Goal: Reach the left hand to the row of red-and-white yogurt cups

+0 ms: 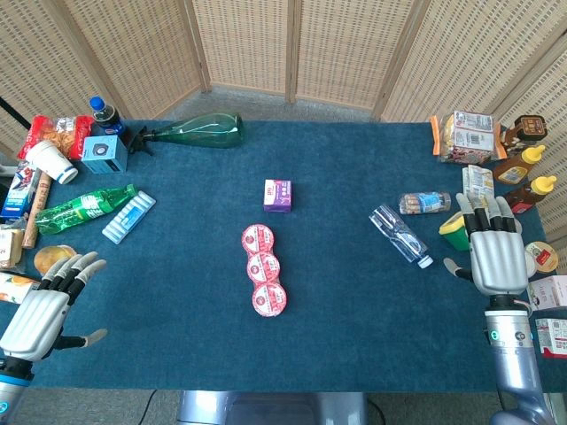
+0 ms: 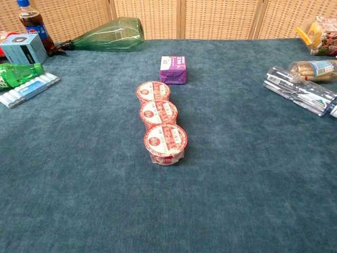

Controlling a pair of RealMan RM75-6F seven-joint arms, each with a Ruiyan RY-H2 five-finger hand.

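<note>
Yogurt cups (image 1: 264, 269), red-and-white, sat in a row of three at the middle of the blue tabletop (image 1: 177, 336), foil lids up, the cups touching one another. Left hand (image 1: 44, 305) hung above the near left edge, fingers spread, holding nothing, well apart from the row. Right hand (image 1: 496, 252) hung above the near right edge, fingers straight and apart, also holding nothing. Just beyond the row stood a small purple box (image 1: 277, 195). A clear plastic bottle (image 1: 400, 235) lay on its side between the row and the right hand. Far left: a green soda bottle (image 1: 84, 208) lying flat, with a large green glass bottle (image 1: 199, 131) behind it.
</note>
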